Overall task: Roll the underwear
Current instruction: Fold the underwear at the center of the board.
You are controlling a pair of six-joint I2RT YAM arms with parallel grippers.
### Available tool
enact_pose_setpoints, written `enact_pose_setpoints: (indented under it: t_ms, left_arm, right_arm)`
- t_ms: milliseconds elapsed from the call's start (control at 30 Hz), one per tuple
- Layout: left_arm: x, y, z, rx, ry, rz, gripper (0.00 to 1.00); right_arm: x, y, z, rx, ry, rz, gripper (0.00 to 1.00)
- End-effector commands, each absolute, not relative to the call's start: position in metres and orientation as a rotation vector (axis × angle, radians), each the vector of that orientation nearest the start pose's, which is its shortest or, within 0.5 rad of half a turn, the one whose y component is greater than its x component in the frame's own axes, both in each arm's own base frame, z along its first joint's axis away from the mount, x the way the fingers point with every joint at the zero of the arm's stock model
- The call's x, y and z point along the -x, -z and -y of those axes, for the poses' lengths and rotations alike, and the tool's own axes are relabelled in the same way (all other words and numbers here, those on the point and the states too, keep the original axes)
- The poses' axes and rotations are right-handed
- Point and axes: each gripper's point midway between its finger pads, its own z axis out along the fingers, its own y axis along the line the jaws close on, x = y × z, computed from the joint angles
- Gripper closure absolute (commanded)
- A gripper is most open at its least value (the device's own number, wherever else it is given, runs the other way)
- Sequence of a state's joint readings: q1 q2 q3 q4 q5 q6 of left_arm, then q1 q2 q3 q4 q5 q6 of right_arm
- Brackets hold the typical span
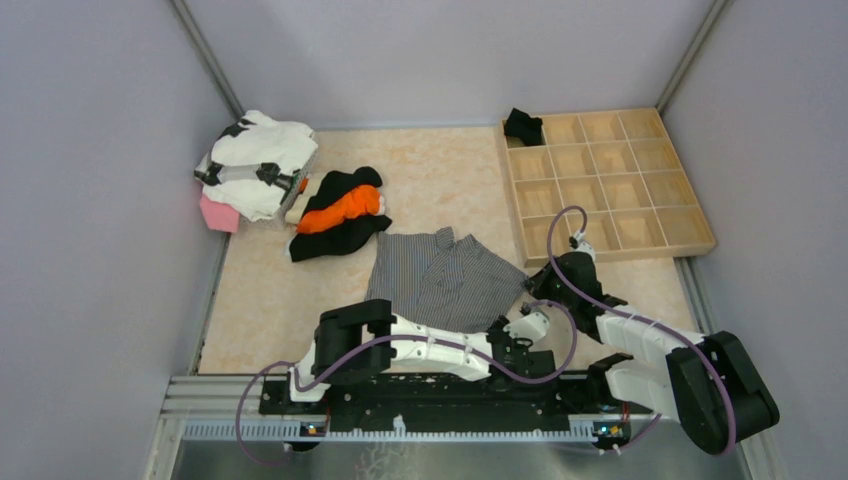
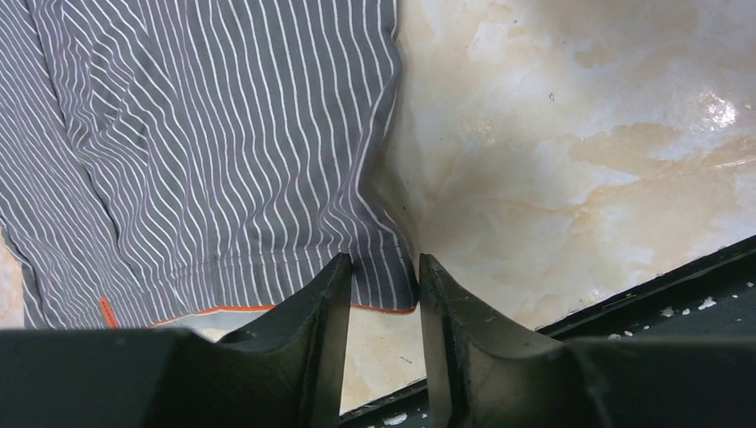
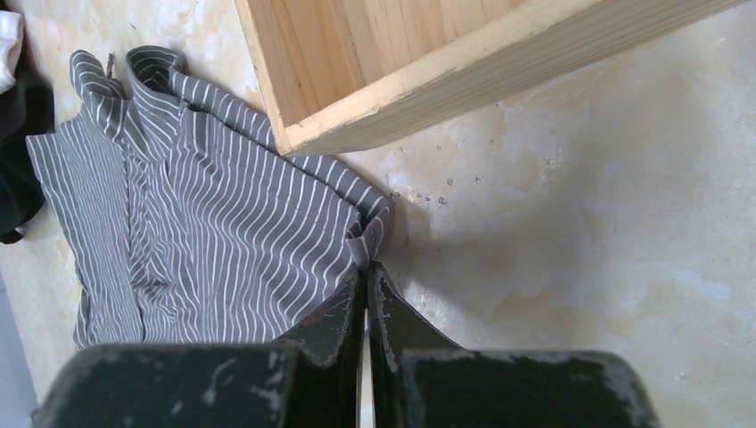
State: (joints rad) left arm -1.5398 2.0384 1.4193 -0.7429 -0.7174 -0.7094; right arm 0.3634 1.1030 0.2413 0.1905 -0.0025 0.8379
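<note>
A: What lies on the beige marbled table [image 1: 440,170]?
B: The grey striped underwear [image 1: 440,280] spread flat near the front, with a black and orange cloth heap [image 1: 340,215] just behind it to the left
A: And farther back?
B: A white bundle [image 1: 258,160] touching a pink block [image 1: 218,214] at far left, and a wooden compartment tray [image 1: 620,252] at far right

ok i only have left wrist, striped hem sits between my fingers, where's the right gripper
observer: the right gripper is shut, with its tips at the right corner of the striped underwear, just off the near-left corner of the wooden tray.
operator: is it pinching cloth
observer: cannot tell. the folded corner bunches right at its tips, and nothing more shows.
operator: anything in the tray
observer: black underwear lies in the far-left compartment.
</note>
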Motion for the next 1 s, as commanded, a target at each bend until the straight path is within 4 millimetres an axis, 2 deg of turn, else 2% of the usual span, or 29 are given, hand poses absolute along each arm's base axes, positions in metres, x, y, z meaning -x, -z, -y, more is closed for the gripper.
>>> enact_pose_setpoints:
  t_ms: [0,233,367,500,733,967]
  left_arm:
    - [-0.105,-0.032,0.395,-0.878,-0.123,-2.240,0.64]
    - [-0.101,-0.028,0.393,-0.881,-0.107,-2.261,0.88]
    - [-0.099,-0.036,0.397,-0.869,-0.059,-2.273,1.00]
    - [-0.090,-0.052,0.404,-0.865,0.090,-2.284,1.00]
    - [-0.071,-0.082,0.420,-0.855,0.407,-2.278,1.00]
    - [-0.063,-0.109,0.443,-0.839,0.625,-2.225,1.00]
  right_arm:
    - [-0.259,-0.031,-0.134,-0.520,-0.663,-2.238,1.00]
    - [-0.259,-0.033,-0.133,-0.514,-0.658,-2.239,1.00]
    - [-0.260,-0.043,-0.130,-0.484,-0.625,-2.235,1.00]
    - [-0.262,-0.065,-0.129,-0.398,-0.599,-2.230,1.00]
    - [-0.252,-0.106,-0.129,-0.316,-0.630,-2.184,1.00]
    - [-0.246,-0.133,-0.111,-0.285,-0.511,-2.192,1.00]
